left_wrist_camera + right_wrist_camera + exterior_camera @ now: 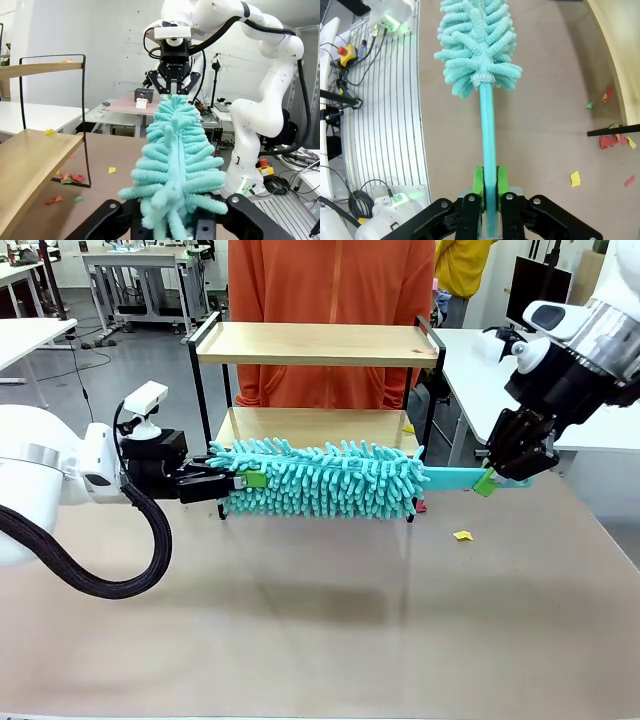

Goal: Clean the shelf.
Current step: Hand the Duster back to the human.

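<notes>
The left gripper (248, 480) at 9 o'clock is clamped on the fluffy tip of the teal duster (320, 478), its green pad pressed into the fronds. The duster lies level across the middle, just in front of the shelf (318, 344), which stands at 12 o'clock before a person in orange (330, 280). A yellow scrap (408, 428) sits on the shelf's lower board; red scraps (72, 178) lie on the table by its legs. The right gripper (487, 480) at 3 o'clock is closed on the duster's flat handle (489, 135). Another yellow scrap (462, 535) lies at 4 o'clock. Small print on the right gripper's body in the left wrist view is too small to read.
</notes>
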`<state>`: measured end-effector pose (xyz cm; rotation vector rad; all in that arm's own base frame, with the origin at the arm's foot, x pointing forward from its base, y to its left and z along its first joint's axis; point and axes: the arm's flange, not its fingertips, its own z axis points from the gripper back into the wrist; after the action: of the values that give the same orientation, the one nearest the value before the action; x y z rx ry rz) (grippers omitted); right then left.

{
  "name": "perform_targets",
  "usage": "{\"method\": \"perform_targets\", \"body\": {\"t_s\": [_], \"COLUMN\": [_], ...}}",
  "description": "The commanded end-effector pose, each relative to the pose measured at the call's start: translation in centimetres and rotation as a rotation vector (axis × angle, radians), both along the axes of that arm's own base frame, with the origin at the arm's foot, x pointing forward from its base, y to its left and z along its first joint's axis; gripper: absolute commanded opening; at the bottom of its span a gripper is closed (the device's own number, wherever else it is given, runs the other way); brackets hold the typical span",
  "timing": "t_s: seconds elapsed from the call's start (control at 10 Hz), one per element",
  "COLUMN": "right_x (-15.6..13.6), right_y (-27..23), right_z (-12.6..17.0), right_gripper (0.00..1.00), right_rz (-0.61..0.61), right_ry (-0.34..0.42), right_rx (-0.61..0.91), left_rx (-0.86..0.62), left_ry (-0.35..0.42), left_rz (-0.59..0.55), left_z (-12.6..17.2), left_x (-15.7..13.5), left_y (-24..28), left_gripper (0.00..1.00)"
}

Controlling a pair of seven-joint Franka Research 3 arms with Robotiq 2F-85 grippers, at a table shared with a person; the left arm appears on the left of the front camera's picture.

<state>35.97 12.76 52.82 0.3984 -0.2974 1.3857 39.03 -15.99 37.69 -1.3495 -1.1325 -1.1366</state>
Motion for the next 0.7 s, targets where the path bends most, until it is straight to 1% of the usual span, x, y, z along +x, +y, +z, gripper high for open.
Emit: {"method": "perform_targets", "body": {"t_s": [0.0, 0.3, 0.5, 0.6], "right_x": [-0.22, -0.22, -0.22, -0.22], "right_y": [0.05, 0.05, 0.05, 0.05], "right_z": [0.25, 0.25, 0.25, 0.25], "right_gripper": [0.13, 0.13, 0.13, 0.13], "right_rz": [-0.007, -0.007, -0.007, -0.007], "right_ry": [0.003, 0.003, 0.003, 0.003], "right_rx": [0.012, 0.012, 0.012, 0.012], "left_rx": [-0.010, -0.014, -0.023, -0.003], "left_ry": [-0.013, -0.006, -0.015, -0.003], "left_rz": [-0.014, -0.034, -0.007, -0.015], "left_z": [0.49, 0.35, 0.43, 0.10], "left_x": [-0.12, -0.13, 0.04, -0.09], "left_y": [0.42, 0.47, 0.64, 0.00], "left_gripper": [0.00, 0.00, 0.00, 0.00]}}
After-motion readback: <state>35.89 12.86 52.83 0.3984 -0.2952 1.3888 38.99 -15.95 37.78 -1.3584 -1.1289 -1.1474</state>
